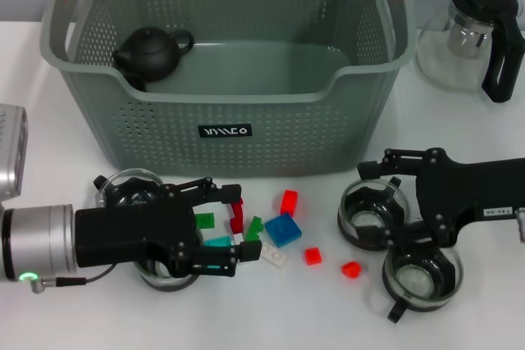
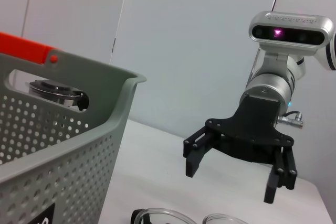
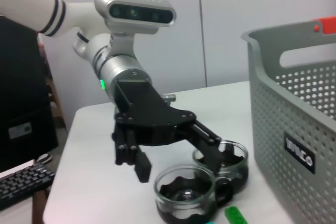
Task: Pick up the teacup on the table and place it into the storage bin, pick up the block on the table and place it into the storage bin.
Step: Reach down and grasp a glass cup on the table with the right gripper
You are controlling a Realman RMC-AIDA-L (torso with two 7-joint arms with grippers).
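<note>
We hold our left gripper [image 1: 236, 231], jaws apart, well above the blocks [image 1: 236, 214]; next, stay open. Right gripper [image 1: 371, 179], open, moves over the glass cups.

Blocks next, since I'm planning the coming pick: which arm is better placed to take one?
Left, probably. The left gripper hangs open well above the blocks in the scatter, while the right gripper moves, open, over the glass teacups, farther off.
</note>
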